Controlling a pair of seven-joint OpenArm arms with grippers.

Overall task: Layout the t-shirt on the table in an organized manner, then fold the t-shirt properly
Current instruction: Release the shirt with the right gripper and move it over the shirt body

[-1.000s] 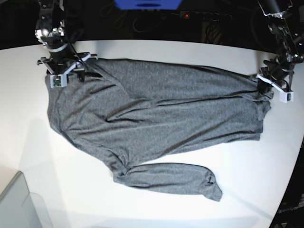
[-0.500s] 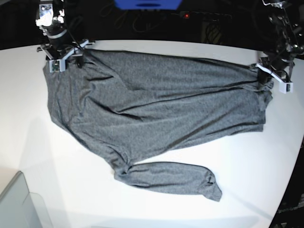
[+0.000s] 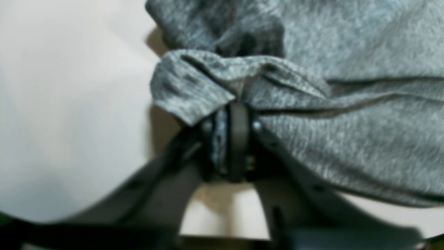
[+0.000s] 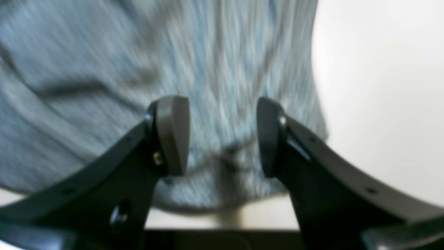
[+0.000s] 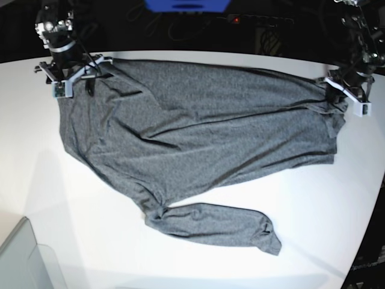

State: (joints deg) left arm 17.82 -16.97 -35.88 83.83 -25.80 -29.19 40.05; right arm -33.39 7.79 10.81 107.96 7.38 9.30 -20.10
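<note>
The shirt (image 5: 198, 138) is heathered dark grey, flecked lighter, on a glossy white bench (image 5: 313, 205); both hands, left (image 5: 346, 96) and right (image 5: 72, 75), are black with pale grey brackets, and a translucent grey bin (image 5: 21, 259) sits at one corner.

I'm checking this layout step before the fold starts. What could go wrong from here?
1. The left gripper has a bunched corner of the t-shirt between its jaws; pulling further could drag or crease it again.
2. The right gripper is open above the cloth, so that end is not held and may shift.
3. One sleeve lies angled below the body and diagonal wrinkles cross the torso, so a fold now would likely come out uneven.
</note>
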